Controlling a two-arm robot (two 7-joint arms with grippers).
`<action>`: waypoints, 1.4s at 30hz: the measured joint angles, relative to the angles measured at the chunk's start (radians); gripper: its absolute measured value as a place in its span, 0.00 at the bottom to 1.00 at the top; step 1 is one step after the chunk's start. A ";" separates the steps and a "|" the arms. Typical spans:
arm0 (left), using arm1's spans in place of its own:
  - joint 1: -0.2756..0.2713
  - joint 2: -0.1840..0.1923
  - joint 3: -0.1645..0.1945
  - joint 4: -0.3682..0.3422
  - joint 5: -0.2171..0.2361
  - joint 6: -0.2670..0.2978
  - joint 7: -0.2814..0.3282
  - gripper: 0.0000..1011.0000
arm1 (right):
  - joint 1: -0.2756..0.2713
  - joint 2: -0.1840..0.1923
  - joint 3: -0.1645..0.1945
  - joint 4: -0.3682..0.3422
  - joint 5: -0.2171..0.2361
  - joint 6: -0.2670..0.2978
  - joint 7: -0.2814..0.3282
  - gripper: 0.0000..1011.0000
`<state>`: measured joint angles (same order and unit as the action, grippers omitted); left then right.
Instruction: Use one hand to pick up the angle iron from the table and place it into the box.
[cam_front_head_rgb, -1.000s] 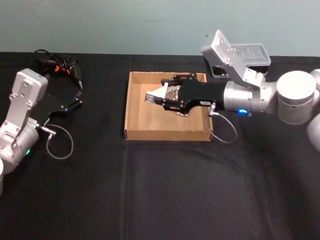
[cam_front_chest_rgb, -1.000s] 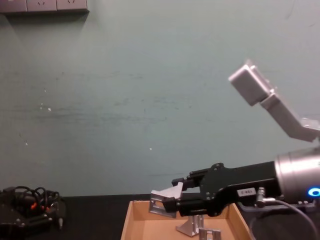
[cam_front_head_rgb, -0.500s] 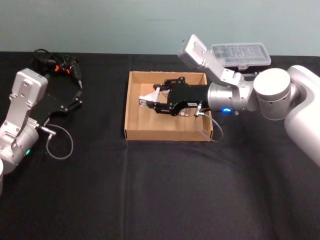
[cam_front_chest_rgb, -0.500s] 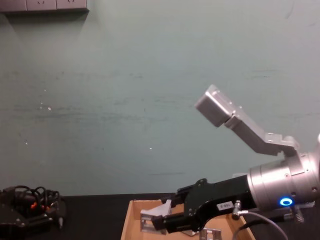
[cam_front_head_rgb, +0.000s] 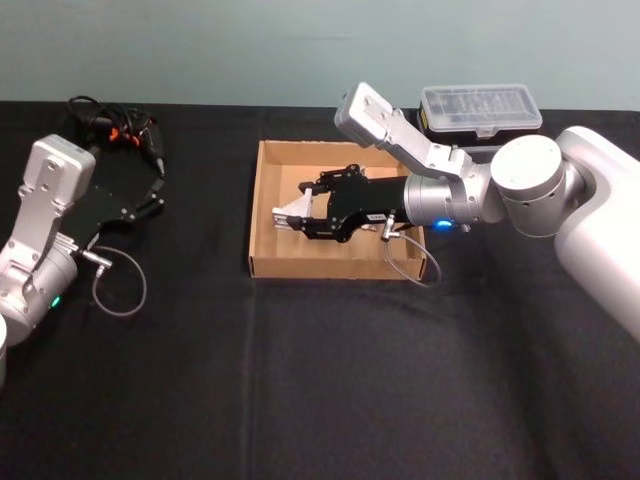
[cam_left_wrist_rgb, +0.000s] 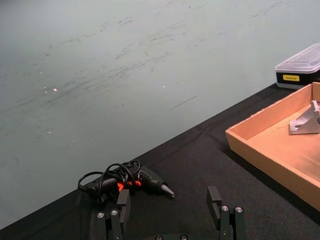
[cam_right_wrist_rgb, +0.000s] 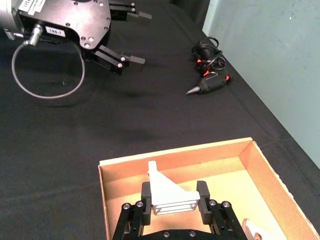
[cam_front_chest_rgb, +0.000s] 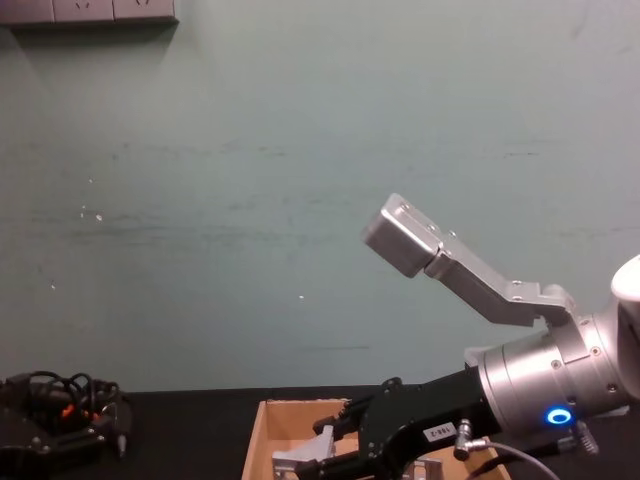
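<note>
Now your right gripper (cam_front_head_rgb: 292, 218) has moved lower and further left inside the box (cam_front_head_rgb: 262, 205), so the release looks near. Its jaws hold the angle iron (cam_right_wrist_rgb: 169, 197) just above the cardboard floor. You see a pale grey bracket, triangular, with a slotted flat face. Your left gripper (cam_front_head_rgb: 150, 195) rests parked, jaws wide apart.

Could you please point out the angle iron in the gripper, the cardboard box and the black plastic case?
angle iron (cam_right_wrist_rgb: 167, 196), right wrist view, its flat face.
cardboard box (cam_front_head_rgb: 330, 267), head view, its near wall.
black plastic case (cam_front_head_rgb: 480, 105), head view, its clear lid.
</note>
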<state>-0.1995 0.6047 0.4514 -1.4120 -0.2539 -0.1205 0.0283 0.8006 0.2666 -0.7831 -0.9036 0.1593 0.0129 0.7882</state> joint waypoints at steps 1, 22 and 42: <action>0.000 0.000 0.000 0.000 0.000 0.000 0.000 0.99 | 0.000 0.000 0.000 0.000 -0.002 0.002 0.000 0.54; 0.000 0.000 0.000 0.000 0.000 0.000 0.000 0.99 | -0.008 0.000 0.006 -0.006 -0.040 0.028 0.007 0.71; 0.000 0.000 0.000 0.000 0.000 0.000 0.000 0.99 | -0.093 0.057 0.102 -0.175 0.004 0.054 -0.092 0.99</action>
<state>-0.1995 0.6047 0.4514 -1.4120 -0.2539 -0.1205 0.0283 0.7075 0.3240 -0.6814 -1.0788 0.1638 0.0673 0.6959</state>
